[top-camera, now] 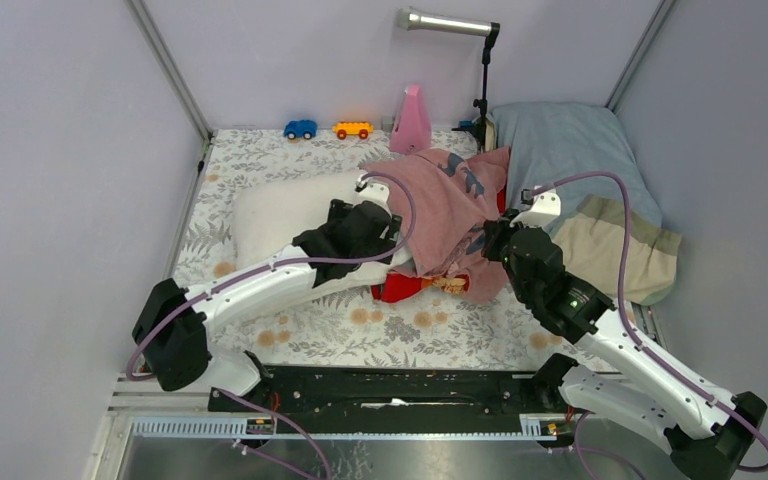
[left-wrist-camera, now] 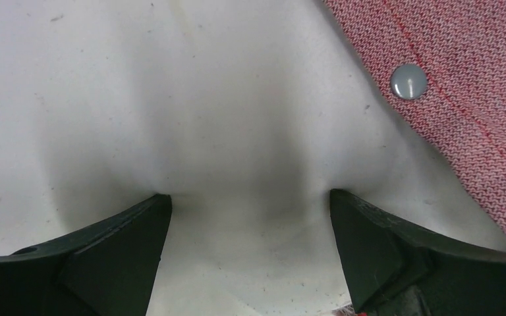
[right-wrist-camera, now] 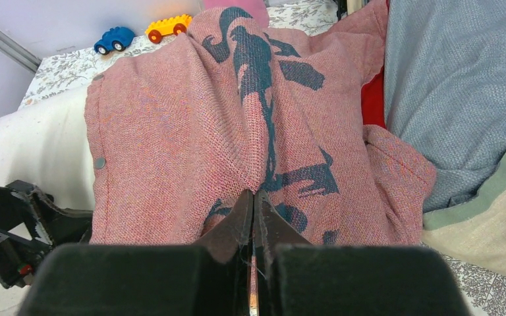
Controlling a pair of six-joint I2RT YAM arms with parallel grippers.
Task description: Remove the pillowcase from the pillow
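Floral floor (top-camera: 410,330) beneath white pillow (top-camera: 270,215), lilac walls (top-camera: 50,150)

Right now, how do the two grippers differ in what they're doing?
The left gripper is open, its fingers pressed into the white pillow; the right gripper is shut, pinching the pink pillowcase. The left grips nothing; the right holds cloth. Both have dark fingers.
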